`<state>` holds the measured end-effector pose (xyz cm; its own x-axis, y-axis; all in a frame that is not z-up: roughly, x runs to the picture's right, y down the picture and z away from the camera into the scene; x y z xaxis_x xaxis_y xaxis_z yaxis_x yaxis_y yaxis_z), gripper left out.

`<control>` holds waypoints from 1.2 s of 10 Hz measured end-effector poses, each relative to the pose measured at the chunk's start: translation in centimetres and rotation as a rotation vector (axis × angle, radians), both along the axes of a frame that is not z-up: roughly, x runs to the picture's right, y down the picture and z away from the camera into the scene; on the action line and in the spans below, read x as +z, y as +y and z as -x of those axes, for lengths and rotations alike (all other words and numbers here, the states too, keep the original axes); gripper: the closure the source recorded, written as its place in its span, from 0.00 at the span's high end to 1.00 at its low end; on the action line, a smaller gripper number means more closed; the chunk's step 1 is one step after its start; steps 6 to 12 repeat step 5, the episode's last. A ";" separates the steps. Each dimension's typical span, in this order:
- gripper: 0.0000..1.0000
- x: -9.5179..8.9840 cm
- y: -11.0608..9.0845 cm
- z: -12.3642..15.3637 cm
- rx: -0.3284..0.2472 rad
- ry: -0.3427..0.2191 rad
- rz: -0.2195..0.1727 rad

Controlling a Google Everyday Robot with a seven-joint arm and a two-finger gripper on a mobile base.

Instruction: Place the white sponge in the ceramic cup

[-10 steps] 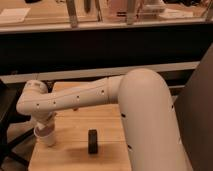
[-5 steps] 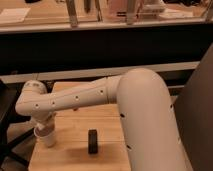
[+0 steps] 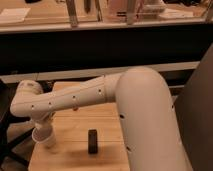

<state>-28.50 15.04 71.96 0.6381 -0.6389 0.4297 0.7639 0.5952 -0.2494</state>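
Note:
My white arm reaches from the right across the wooden table to its left side. The gripper hangs down from the arm's end over the table's front left part. A white, cup-like round shape sits right at the gripper's lower end. I cannot tell whether it is the ceramic cup or part of the gripper. No white sponge shows; it may be hidden by the arm or the gripper.
A small black upright object stands on the table right of the gripper. My arm's bulky shoulder covers the table's right side. A dark counter front with a shelf runs behind the table.

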 end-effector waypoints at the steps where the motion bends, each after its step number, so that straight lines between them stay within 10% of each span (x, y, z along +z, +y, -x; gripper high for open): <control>1: 0.80 -0.2 0.1 0.2 -0.002 -0.004 0.002; 12: 0.80 -1.5 0.6 1.6 -0.019 -0.033 0.014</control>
